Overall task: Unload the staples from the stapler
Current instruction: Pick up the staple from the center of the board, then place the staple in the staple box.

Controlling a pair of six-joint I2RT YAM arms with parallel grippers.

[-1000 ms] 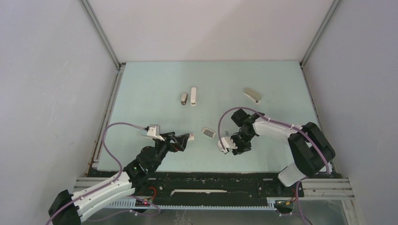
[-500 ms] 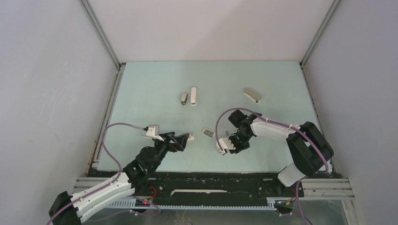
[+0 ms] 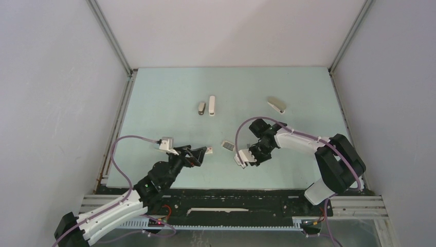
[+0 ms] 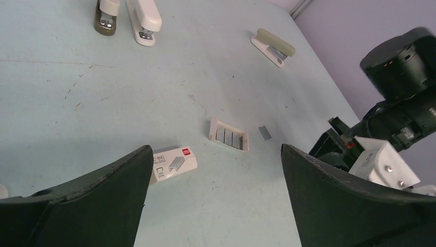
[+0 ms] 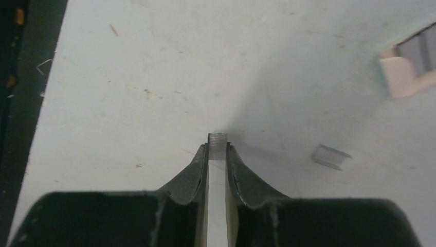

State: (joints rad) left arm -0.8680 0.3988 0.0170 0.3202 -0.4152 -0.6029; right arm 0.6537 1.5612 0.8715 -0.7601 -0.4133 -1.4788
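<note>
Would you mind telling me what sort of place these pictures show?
Likely a robot test cell: plain white walls around a pale green table, two arms mounted at its near edge, staplers laid out.

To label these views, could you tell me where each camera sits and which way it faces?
Top: above and behind, looking down on the table; left arm and right arm show.
Left wrist: low, facing across the table; open left gripper shows.
Right wrist: facing down; right gripper pinches staples.
Both wrist views share the tray.

Cut off, covered
The open box (image 5: 409, 69) runs off the right edge; only the staple strip's (image 5: 217, 140) end shows between the fingers (image 5: 197, 171).
</note>
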